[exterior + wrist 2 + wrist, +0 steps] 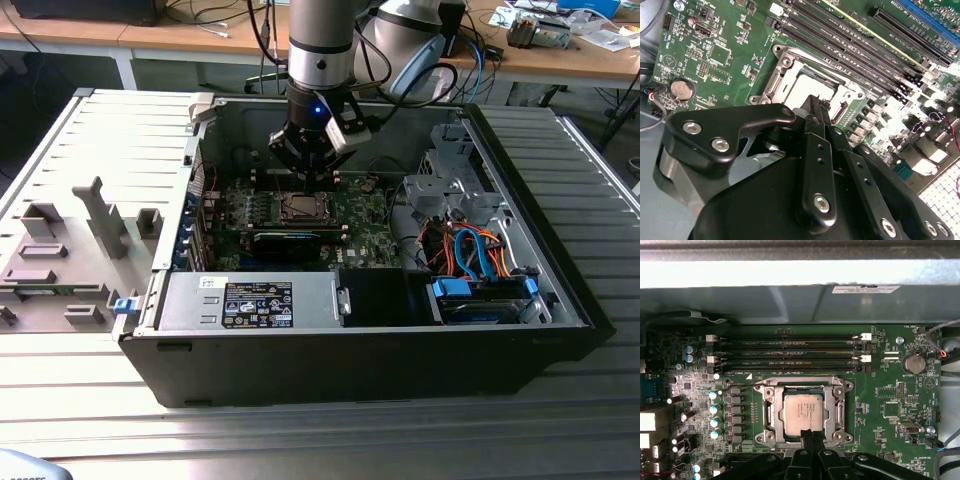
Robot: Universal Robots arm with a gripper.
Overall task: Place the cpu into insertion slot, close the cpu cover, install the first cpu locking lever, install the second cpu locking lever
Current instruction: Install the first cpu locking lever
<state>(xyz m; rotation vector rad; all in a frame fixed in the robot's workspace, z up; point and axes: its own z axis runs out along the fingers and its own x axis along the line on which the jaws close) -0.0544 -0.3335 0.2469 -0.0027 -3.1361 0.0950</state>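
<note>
- Fingers (pixel 816 120) look pinched together to a narrow tip with nothing between them, so the gripper (pixel 809 436) is closed and empty, its tip right at the edge of the socket frame in both wrist views.
- In the exterior view the gripper (pixel 308 160) hangs inside the open computer case (pixel 560 300), just above the motherboard (pixel 370 215).
- Container stuff: the cpu (pixel 804 411) is already sitting in the insertion slot (pixel 771 415), flat, silver top up. It also shows in the second wrist view (pixel 807 86) and as a small square on the board in the exterior view (pixel 299 208).
- The cpu cover (pixel 838 410) frames the chip with its window around the metal top, so it looks folded down. Can't tell from these shots whether the levers are latched.
- Inside the case there's also a power supply box (pixel 250 300) along the near wall and a drive bay with orange and blue cables (pixel 470 250) on the exterior view's right.
- Edges and room: memory slots (pixel 790 352) run just beside the socket on one side, a row of capacitors (pixel 715 410) on another, and the case wall (pixel 790 300) stands beyond the memory slots. A coin battery (pixel 912 362) sits well apart from the socket.
- Grey tray (pixel 70 240) with moulded fixtures lies outside the case on the exterior view's left.
</note>
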